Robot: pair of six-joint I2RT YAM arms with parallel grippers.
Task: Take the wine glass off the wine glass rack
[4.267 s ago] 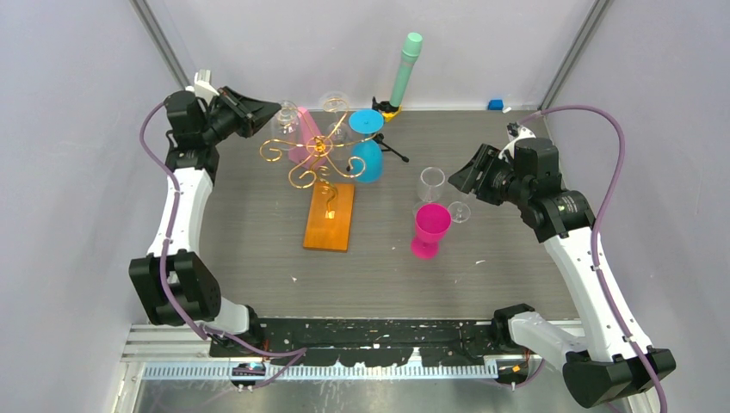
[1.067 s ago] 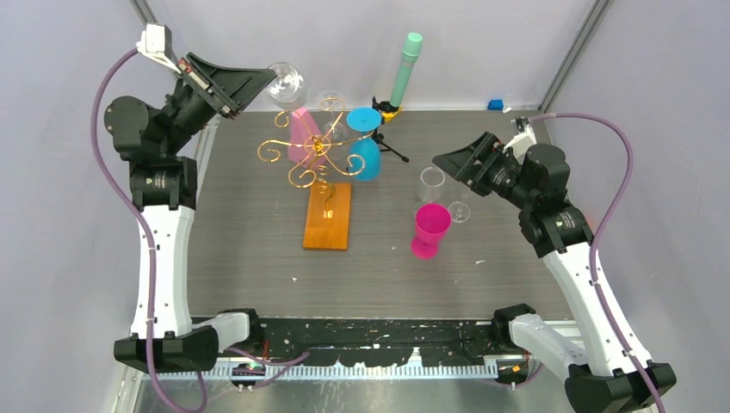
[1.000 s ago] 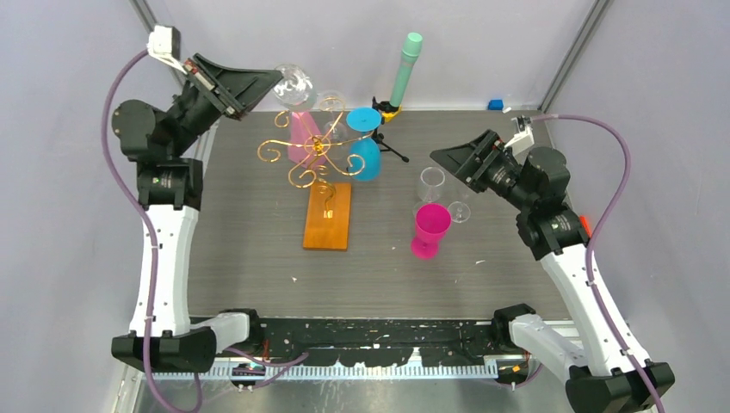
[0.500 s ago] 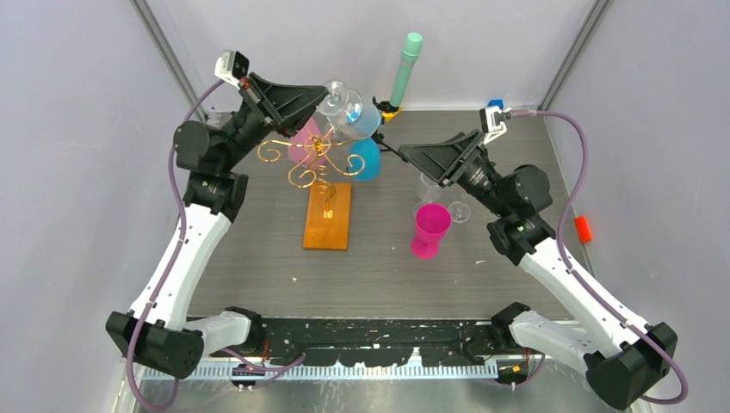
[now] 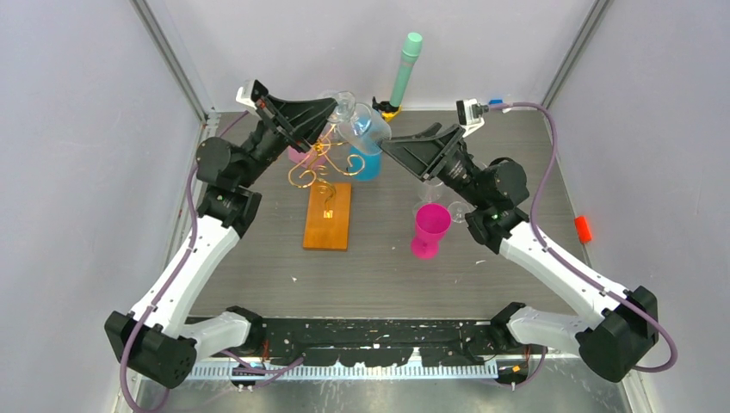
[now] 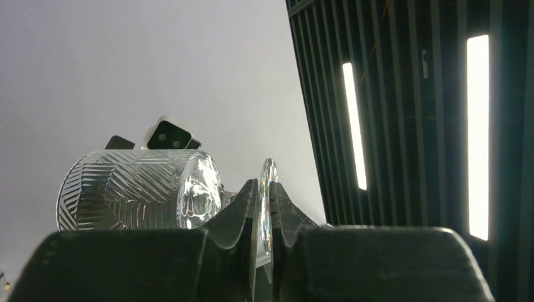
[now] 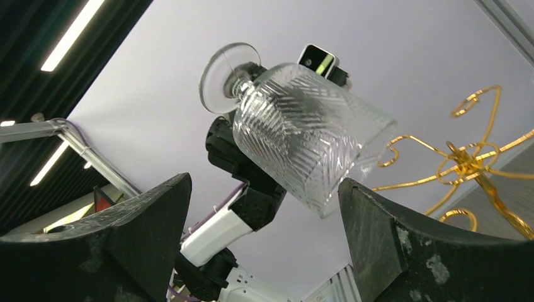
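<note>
Wine glass (image 5: pixel 361 123) lies sideways, off the wine glass rack (image 5: pixel 330 215). Left hand (image 6: pixel 263 189) grips it; right hand (image 7: pixel 263 185) stands open

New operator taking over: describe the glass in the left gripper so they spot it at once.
Start at the gold wire rack on its orange-brown wooden base. Just above it, the left gripper pinches the foot of a clear wine glass lying sideways. Unlike the blue goblet and magenta goblet, it is colourless with a cut herringbone pattern.
</note>
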